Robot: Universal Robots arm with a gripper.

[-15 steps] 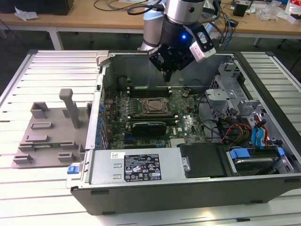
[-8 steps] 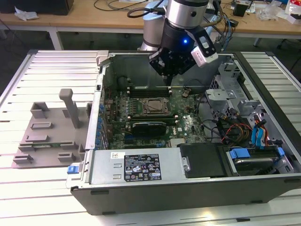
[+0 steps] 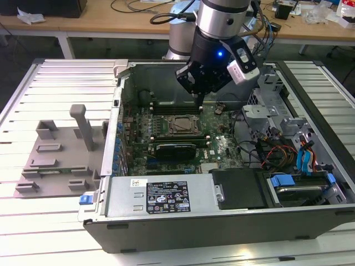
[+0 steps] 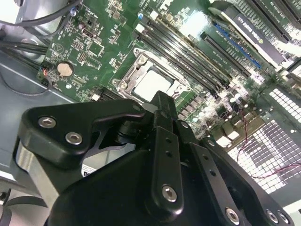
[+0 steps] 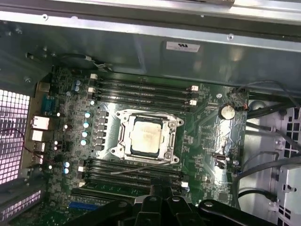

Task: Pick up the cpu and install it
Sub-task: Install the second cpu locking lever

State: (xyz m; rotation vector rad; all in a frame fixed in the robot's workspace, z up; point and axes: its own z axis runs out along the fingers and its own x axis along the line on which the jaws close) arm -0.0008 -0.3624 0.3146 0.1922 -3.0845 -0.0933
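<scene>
Exterior view: gripper point(image 3: 201, 95) hangs inside the open computer case point(image 3: 166, 213), over the far part of the motherboard point(image 3: 222, 147), just beyond the socket point(image 3: 182, 126). Fingers point down at the board; they are closed, and nothing can be seen held between them. Blue light lit on the gripper body.

First wrist view: cpu point(image 5: 146, 136) sits flat inside the metal socket frame point(image 5: 121, 136), silver-grey top facing up, framed on all sides. Black gripper parts point(image 5: 155, 212) show at the picture's edge, apart from the chip. Memory slots point(image 5: 141, 92) run along both long sides of the socket. A round coin battery point(image 5: 227, 111) sits on the board well apart from the socket, with cables beside it.

Second wrist view: cpu point(image 4: 153, 84) again seated in the socket, pale top bright; black gripper linkage point(image 4: 160, 155) fills the foreground, above the board and not touching the chip.

Exterior view, outward: a long black expansion card point(image 3: 175, 148) lies on the near side of the socket. Drive bays and coloured cables point(image 3: 288, 155) occupy the exterior view's right of the case. A grey plastic cover piece point(image 3: 55, 160) lies on the slatted tabletop point(image 3: 33, 221) at the exterior view's left, outside the case.
</scene>
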